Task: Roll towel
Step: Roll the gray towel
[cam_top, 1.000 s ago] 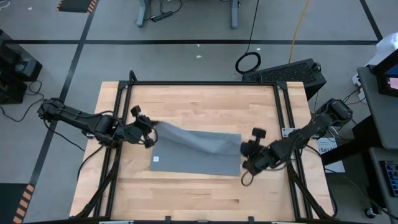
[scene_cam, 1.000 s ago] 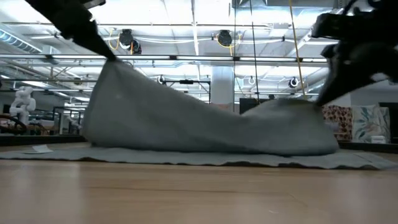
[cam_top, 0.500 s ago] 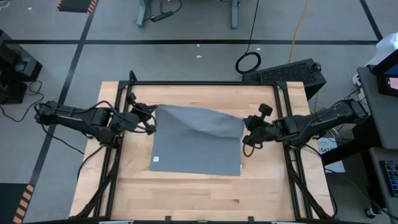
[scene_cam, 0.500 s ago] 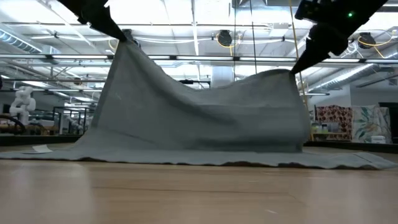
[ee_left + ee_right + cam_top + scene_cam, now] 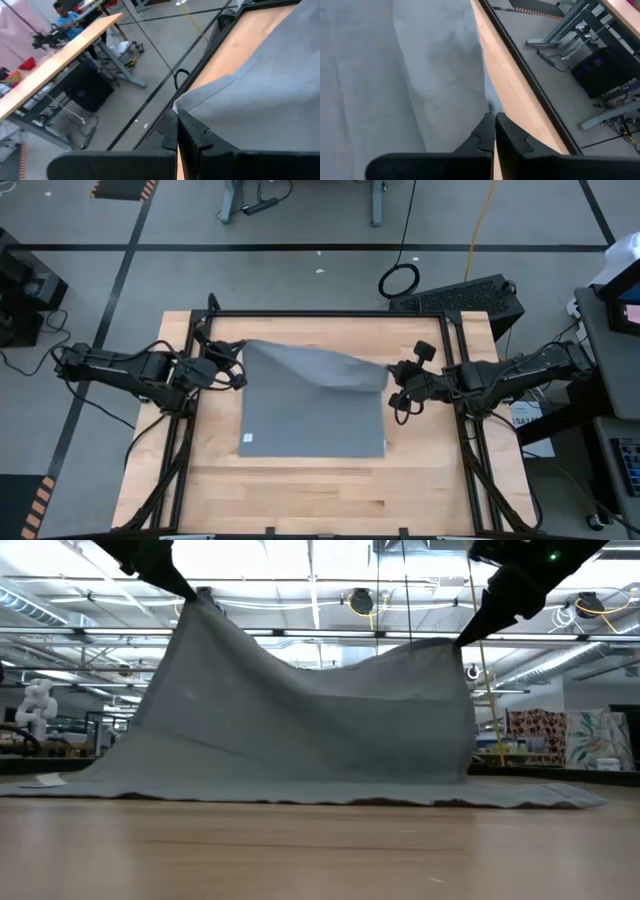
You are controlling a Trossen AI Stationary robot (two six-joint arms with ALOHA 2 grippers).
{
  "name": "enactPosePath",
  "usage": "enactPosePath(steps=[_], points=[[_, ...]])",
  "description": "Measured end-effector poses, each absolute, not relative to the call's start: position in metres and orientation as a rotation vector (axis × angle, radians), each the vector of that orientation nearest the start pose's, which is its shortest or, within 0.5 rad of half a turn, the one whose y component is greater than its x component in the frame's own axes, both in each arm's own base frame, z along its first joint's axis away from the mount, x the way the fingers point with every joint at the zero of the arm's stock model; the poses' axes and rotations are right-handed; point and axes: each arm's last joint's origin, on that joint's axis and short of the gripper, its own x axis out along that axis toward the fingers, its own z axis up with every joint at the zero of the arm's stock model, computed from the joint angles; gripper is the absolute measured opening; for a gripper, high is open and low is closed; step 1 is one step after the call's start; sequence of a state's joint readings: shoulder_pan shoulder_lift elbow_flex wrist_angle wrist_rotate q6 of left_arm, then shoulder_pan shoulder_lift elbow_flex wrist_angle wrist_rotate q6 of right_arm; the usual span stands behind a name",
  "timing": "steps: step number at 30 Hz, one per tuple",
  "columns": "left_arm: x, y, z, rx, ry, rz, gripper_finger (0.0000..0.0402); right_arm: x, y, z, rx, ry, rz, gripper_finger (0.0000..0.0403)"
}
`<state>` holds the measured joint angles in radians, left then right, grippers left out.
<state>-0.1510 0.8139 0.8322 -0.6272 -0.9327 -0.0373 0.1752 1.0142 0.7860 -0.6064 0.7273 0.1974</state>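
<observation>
The grey towel [image 5: 315, 405] lies with its near edge [image 5: 300, 798] flat on the wooden table, and its far edge is lifted at both corners. A small white tag [image 5: 248, 438] sits at its near left corner. My left gripper [image 5: 240, 360] is shut on the far left corner, and my right gripper [image 5: 392, 380] is shut on the far right corner. In the low view the cloth rises from the table like a tent to the left gripper [image 5: 190, 592] and the right gripper [image 5: 465, 635], sagging between them. My left gripper pinches the towel's far left corner [image 5: 186, 102] between its two fingers, coming from the table's left and slanting down. That corner is lifted clear, and the cloth slopes down from it to the table. My right gripper pinches the towel's far right corner [image 5: 490, 107] between its two fingers, coming from the table's right and slanting down. This corner hangs a little lower than the left one, and the cloth below it falls steeply to the table.
A black metal frame [image 5: 330, 314] runs along the table's far edge and down both sides. Bare wood [image 5: 300, 495] lies between the towel and the near edge. Beyond the table are a floor, cables and other desks.
Both grippers have risen and gone toward the table's far edge, the right one farther, each keeping hold of its corner. The towel's far half, which lay folded over toward the near side, has been lifted and drawn back. The near edge has stayed on the table.
</observation>
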Motion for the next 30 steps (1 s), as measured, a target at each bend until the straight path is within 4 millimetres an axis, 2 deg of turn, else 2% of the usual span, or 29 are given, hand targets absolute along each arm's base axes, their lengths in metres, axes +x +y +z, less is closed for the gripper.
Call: enactPosePath(steps=[7,11,16,22,30], points=[[0.151,-0.002,0.305,0.186,0.567,0.653,0.0002,0.196,0.015,0.261,-0.11,0.704,-0.589,0.0],[0.15,-0.005,0.3,0.095,0.612,0.554,0.0002,0.205,0.017,0.251,-0.119,0.752,-0.577,0.0],[0.147,-0.006,0.296,0.058,0.663,0.535,0.0002,0.214,0.022,0.239,-0.105,0.819,-0.525,0.0],[0.145,-0.005,0.294,0.044,0.686,0.539,0.0002,0.214,0.034,0.236,-0.021,0.833,-0.44,0.0],[0.147,-0.011,0.292,-0.097,0.724,0.374,0.0002,0.21,0.049,0.235,0.037,0.843,-0.375,0.0]])
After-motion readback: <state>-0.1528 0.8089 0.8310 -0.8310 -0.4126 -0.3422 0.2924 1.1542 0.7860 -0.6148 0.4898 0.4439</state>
